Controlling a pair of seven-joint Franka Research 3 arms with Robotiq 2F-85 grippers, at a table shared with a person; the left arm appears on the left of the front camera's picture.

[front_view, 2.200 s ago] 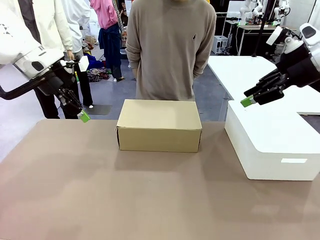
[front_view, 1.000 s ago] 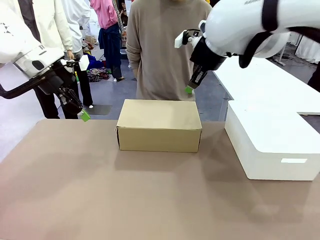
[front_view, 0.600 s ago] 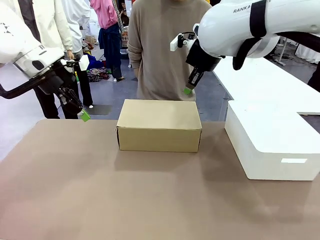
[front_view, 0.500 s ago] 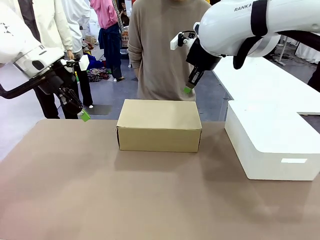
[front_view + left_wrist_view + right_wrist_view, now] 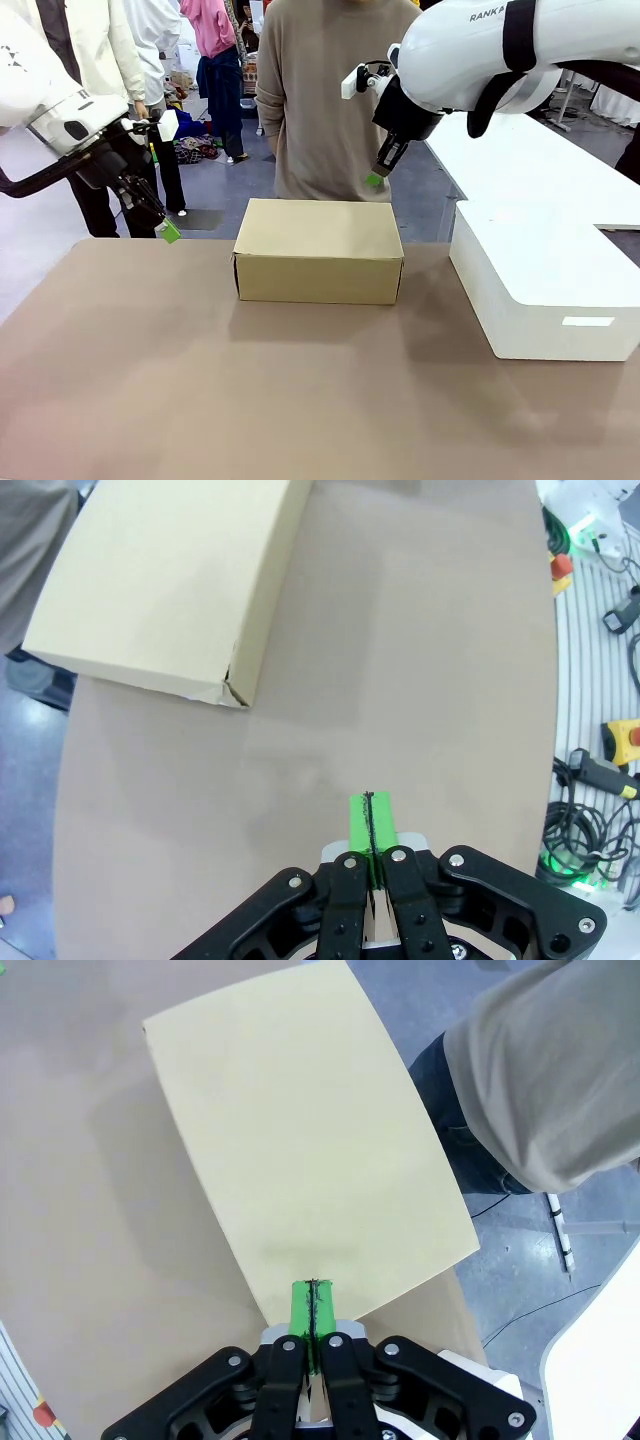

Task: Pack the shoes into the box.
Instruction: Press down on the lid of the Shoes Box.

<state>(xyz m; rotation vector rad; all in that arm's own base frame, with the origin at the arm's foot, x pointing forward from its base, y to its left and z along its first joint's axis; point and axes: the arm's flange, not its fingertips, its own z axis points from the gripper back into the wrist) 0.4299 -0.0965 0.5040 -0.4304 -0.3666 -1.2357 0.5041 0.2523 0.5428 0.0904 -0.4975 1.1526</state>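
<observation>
The box (image 5: 318, 250) is a tan cardboard shoebox with its lid down, standing at the far middle of the table; it also appears as the box (image 5: 165, 580) and the box (image 5: 300, 1150) in the wrist views. The shoes are out of view. My right gripper (image 5: 375, 180) hangs shut above the box's far right corner, pads pressed together with nothing between them (image 5: 311, 1310). My left gripper (image 5: 168, 233) hovers shut and empty over the table's far left edge, well left of the box; its green pads (image 5: 372, 835) touch.
A large smooth white block (image 5: 545, 285) takes up the right side of the table. A person in a beige sweater (image 5: 340, 100) stands right behind the box. The near half of the brown table (image 5: 300, 400) is bare. Cables and an emergency stop (image 5: 625, 740) lie off the table.
The right arm swung in from the far right to above the box's far right corner, then settled with only a tiny drift. The left arm and the box stayed still.
</observation>
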